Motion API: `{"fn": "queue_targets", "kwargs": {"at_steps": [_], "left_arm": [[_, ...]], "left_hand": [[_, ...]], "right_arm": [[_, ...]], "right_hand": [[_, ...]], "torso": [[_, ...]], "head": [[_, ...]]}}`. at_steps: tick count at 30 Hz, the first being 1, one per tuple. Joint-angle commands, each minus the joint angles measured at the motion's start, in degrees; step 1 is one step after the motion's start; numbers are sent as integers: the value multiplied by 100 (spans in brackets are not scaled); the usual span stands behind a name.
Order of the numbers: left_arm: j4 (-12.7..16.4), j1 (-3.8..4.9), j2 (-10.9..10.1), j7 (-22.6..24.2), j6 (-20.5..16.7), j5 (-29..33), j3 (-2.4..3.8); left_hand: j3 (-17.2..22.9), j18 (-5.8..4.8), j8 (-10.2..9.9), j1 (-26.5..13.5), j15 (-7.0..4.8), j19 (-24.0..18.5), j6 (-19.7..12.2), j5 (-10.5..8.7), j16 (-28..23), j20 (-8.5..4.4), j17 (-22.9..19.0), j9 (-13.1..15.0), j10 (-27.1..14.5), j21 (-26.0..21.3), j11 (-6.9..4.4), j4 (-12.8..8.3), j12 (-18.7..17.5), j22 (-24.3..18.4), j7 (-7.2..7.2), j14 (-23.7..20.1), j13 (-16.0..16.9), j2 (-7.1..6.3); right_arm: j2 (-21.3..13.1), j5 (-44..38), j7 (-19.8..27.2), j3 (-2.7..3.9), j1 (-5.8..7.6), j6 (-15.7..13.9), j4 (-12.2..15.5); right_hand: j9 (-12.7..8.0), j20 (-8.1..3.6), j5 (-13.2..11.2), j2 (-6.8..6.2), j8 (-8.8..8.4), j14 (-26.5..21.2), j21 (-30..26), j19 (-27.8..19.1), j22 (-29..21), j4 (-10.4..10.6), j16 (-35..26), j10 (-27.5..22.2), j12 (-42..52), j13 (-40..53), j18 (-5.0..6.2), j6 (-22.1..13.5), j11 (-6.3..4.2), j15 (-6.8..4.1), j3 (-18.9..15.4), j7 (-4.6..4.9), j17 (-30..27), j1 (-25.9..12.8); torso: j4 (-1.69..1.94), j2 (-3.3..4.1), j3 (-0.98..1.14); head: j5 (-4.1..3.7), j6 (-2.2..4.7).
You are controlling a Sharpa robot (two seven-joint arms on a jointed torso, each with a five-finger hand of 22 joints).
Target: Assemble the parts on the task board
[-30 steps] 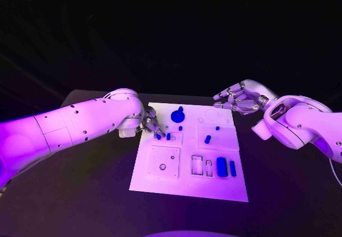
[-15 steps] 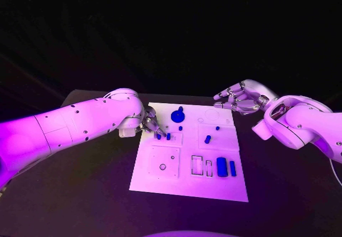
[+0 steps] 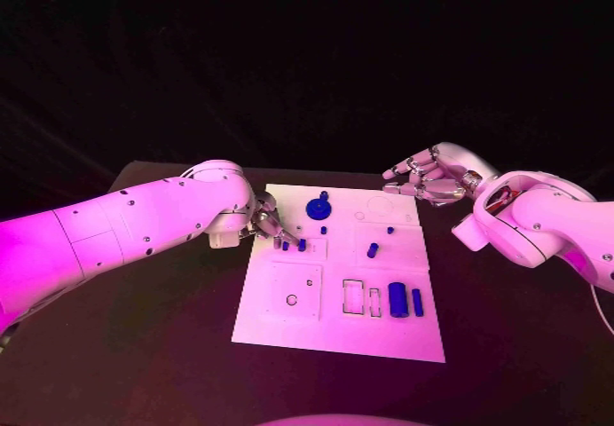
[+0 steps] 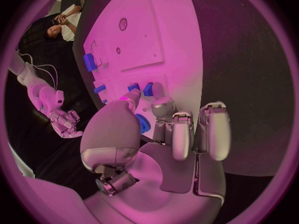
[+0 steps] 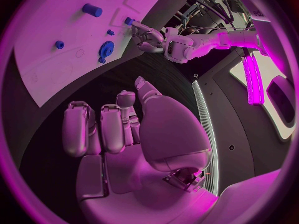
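The white task board (image 3: pixel 335 328) lies mid-table. My left hand (image 3: pixel 271 224) is at its left edge, its thumb (image 4: pixel 129 100) and a fingertip down at two small blue parts (image 3: pixel 293 246) standing side by side in the board; these two parts (image 4: pixel 141 88) sit just past the tips, and a grip cannot be made out. A blue gear (image 3: pixel 318 209) lies just beyond them. My right hand (image 3: pixel 430 177) hovers over the board's far right corner, fingers curled in, holding nothing. A blue peg (image 3: pixel 373 251) stands mid-board.
Two long blue pieces (image 3: pixel 407 300) lie in the board's near right area beside empty slots (image 3: pixel 362 298). Small blue studs (image 3: pixel 324 230) dot the far half. The right wrist view shows the gear (image 5: pixel 107 47), the peg (image 5: pixel 92 10) and my left hand (image 5: pixel 156 37).
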Motion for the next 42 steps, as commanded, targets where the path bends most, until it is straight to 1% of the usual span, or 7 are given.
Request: {"fn": "queue_targets", "kwargs": {"at_steps": [1,11,14,19,24,30,42], "left_arm": [[50,-18,-51,4,-141,-58,18],[245,46,-277,571,-595,384,163],[230,71,-315,903,-788,683,180],[160,90,-330,1390,-1159,1049,188],[100,92,-253,2071,-1710,684,133],[26,19,-7,3206,-2332,3,-12],[-198,-132,380,3812,-2655,-1444,-148]], "left_hand": [[-111,-73,-5,-15,-50,410,8,5,14,-25,1509,-4,-2,-46,4,25,-10,1059,9,593,-29,46],[-512,-7,-92,241,21,316,-331,31,14,25,1509,-36,-497,-331,106,167,-631,865,131,593,-772,250],[-690,187,-231,338,119,-1,-597,67,-102,104,1371,-118,-1108,-1237,225,189,-1374,231,258,540,-1564,296],[-1017,742,-627,743,456,-1312,-1202,99,-1986,399,-546,-451,-1996,-4607,591,154,-1945,-2086,639,-486,-1972,323],[-818,808,-863,1998,658,-1794,-1392,53,-4018,599,-2418,-790,-2478,-5618,775,-273,-2406,-2794,826,-1816,-2427,389],[117,783,-1628,3295,625,-1876,-832,-9,-4583,640,-3090,-1633,-2305,-5994,799,-816,-3453,-3087,814,-2060,-3594,300],[474,810,-2296,3092,634,-1737,-305,-36,-4647,596,-3430,-2192,-1929,-5892,852,-969,-4261,-2989,760,-1762,-4490,-49]], "right_arm": [[5,-27,26,0,-3,42,-1],[24,-27,16,0,-4,55,-24],[25,-26,14,0,-4,55,-28],[37,-26,14,-1,-4,62,-40],[42,-25,16,-2,-5,57,-51],[61,-21,23,-3,-6,56,-70],[86,6,31,-8,-17,77,-77]], "right_hand": [[-7,-4,28,17,33,217,-27,-63,-18,21,-33,-16,-26,-12,71,-5,9,20,-18,19,-19,-18],[-9,-4,68,22,33,210,-38,-69,-29,7,-55,-27,-33,-19,73,-12,6,18,-11,18,-35,13],[-9,-4,68,22,33,210,-38,-69,-29,7,-55,-27,-33,-19,73,-12,6,18,-11,18,-35,13],[-9,-4,79,23,33,210,-40,-70,-31,7,-55,-24,-27,-15,74,-12,7,18,-10,18,-33,16],[-9,-4,79,23,33,210,-40,-70,-31,7,-55,-24,-27,-15,74,-12,7,18,-10,18,-33,16],[-9,-4,79,23,33,210,-40,-70,-31,7,-55,-24,-27,-15,74,-12,7,18,-10,18,-33,16],[-9,-4,79,23,33,210,-40,-70,-31,7,-55,-24,-27,-15,74,-12,7,18,-10,18,-33,16]], "torso": [[-1,-2,0],[1,-2,2],[3,0,5],[0,1,8],[7,0,4],[-3,7,-6],[-16,13,-5]], "head": [[-2,-1],[-16,12],[-14,19],[-22,42],[-44,56],[-89,99],[-142,144]]}}
